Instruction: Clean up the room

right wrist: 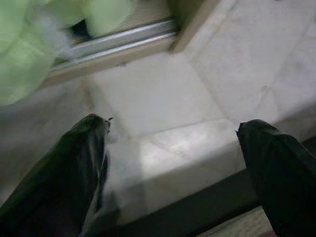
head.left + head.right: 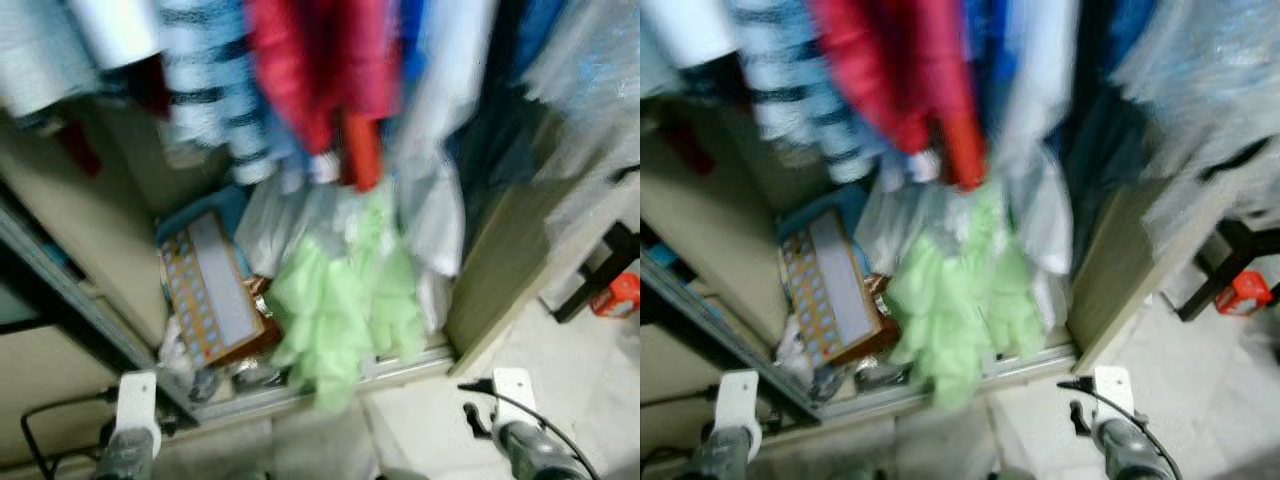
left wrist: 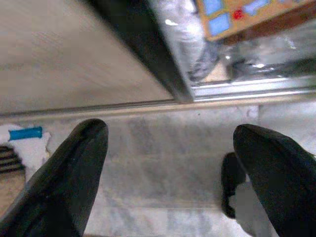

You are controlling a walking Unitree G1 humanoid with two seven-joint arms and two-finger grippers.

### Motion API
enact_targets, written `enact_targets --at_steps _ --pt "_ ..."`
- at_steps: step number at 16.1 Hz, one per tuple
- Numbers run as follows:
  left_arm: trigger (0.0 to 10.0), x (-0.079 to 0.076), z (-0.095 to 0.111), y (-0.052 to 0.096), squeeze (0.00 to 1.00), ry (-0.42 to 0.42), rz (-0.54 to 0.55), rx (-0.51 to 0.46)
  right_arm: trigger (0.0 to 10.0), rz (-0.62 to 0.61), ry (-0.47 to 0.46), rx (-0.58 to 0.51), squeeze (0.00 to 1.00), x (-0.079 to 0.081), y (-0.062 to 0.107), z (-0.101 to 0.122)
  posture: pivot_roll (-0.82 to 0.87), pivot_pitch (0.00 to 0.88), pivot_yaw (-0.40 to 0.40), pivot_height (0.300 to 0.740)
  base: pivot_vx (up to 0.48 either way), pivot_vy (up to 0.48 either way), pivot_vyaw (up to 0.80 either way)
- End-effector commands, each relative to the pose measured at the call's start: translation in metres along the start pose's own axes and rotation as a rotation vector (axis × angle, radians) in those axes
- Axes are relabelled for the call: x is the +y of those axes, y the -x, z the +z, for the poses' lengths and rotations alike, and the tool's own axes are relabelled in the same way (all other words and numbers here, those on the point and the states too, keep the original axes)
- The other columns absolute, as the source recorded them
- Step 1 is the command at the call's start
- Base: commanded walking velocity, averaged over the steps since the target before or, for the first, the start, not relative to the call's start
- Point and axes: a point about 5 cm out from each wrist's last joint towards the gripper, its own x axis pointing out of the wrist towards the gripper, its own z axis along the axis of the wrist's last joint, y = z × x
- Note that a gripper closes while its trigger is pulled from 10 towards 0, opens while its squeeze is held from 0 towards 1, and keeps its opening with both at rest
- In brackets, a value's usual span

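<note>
Wardrobe (image 2: pixel 500 270) stands open right ahead of you, clothes hanging blurred up top, a pale green garment (image 2: pixel 345 300) spilling over the sliding-door track (image 2: pixel 330 385) onto the floor edge, and a flat box with a grid of blue squares (image 2: pixel 205 290) leaning among bags on the wardrobe floor. Both arms are low in front: left gripper (image 3: pixel 170 163) has its fingers spread wide over bare tile with nothing between them, right gripper (image 1: pixel 173 158) is likewise spread and empty, just short of the track. My read: you're closing in on the clutter, and whether that green garment is due to come out or be tucked in, the pictures don't settle. No lettering is readable; everything's motion-smeared. A small red object (image 2: pixel 620 293) sits off to your right
</note>
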Motion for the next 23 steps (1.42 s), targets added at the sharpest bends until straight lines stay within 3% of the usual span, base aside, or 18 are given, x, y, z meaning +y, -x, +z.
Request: enact_targets --at_steps 1,4,7,9,11,12,14,17,20,23 --pt "10.0 0.003 -0.002 0.0 0.0 0.007 -0.006 0.004 10.0 0.006 0.032 -0.04 0.0 0.006 -0.002 0.011 -0.01 0.0 0.008 0.74 0.0 0.0 0.0" --pt "10.0 0.0 -0.001 0.0 0.0 0.013 -0.01 -0.005 10.0 0.015 0.037 -0.046 0.0 0.017 -0.003 0.015 -0.01 0.0 0.006 0.74 0.0 0.0 0.62" --pt "10.0 -0.013 0.01 -0.001 0.0 0.002 -0.026 -0.024 10.0 0.014 0.041 -0.055 0.0 0.018 -0.004 0.025 -0.01 0.0 0.006 0.74 0.165 0.0 0.0" --pt "10.0 -0.018 0.01 -0.001 0.0 -0.001 -0.034 -0.026 10.0 0.007 0.041 -0.061 0.0 0.012 -0.004 0.029 -0.01 0.0 0.005 0.74 0.276 0.0 0.0" --pt "10.0 -0.022 0.006 0.0 0.0 -0.003 -0.042 -0.021 10.0 -0.007 0.037 -0.063 0.0 -0.004 -0.003 0.029 -0.01 0.0 0.006 0.74 0.328 0.0 0.0" --pt "10.0 -0.021 -0.001 0.001 0.0 -0.006 -0.043 -0.012 10.0 -0.018 0.034 -0.057 0.0 -0.017 -0.001 0.023 -0.01 0.0 0.006 0.74 0.349 0.0 0.0" --pt "10.0 -0.016 -0.006 0.002 0.0 -0.002 -0.037 -0.004 10.0 -0.021 0.033 -0.049 0.0 -0.022 0.0 0.017 -0.01 0.0 0.005 0.74 0.349 0.0 0.0" --pt "10.0 -0.01 -0.01 0.002 0.0 -0.01 0.011 0.016 10.0 -0.012 0.03 -0.05 0.0 -0.015 0.0 0.015 -0.01 0.0 0.005 0.74 0.0 0.0 0.0" --pt "10.0 -0.009 -0.009 0.002 0.0 -0.013 0.02 0.019 10.0 0.0 0.025 -0.064 0.0 -0.001 -0.003 0.027 -0.01 0.0 0.004 0.74 0.0 0.0 0.0" --pt "10.0 -0.008 -0.008 0.002 0.0 -0.026 0.036 0.024 10.0 0.019 0.07 -0.077 0.0 0.013 -0.004 0.032 -0.01 0.0 0.005 0.74 0.0 0.0 0.27"
